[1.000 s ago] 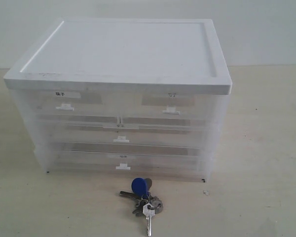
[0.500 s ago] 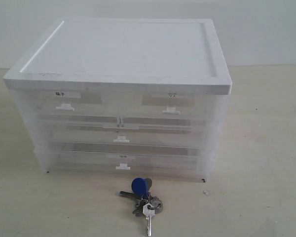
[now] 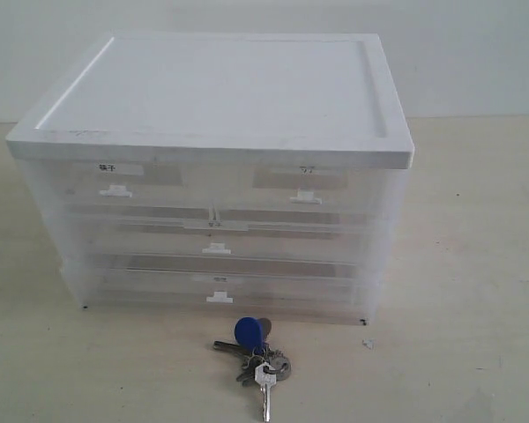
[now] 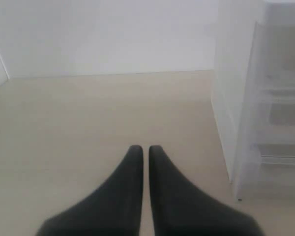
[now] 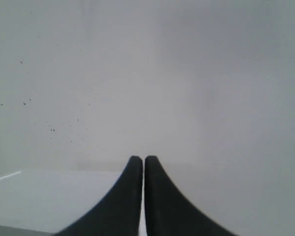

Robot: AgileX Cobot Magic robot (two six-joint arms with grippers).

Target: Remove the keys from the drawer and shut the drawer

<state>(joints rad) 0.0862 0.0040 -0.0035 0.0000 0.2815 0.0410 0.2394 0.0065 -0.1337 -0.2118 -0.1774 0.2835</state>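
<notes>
Silver and dark metal, the keys (image 3: 257, 354) lie on the table (image 3: 463, 291) just in front of the cabinet (image 3: 220, 97), with their round blue fob (image 3: 249, 331) nearest it. I see the drawer (image 3: 88, 187) at upper left, bold black label, sitting flush. My left gripper (image 4: 145, 149) and right gripper (image 5: 143, 160) are both pressed together, holding nothing.

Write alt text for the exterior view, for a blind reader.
A bunch of silver keys with a round blue fob lies on a pale tabletop in front of a white-topped translucent plastic drawer cabinet; all drawers look shut. No robot arm shows.
</notes>
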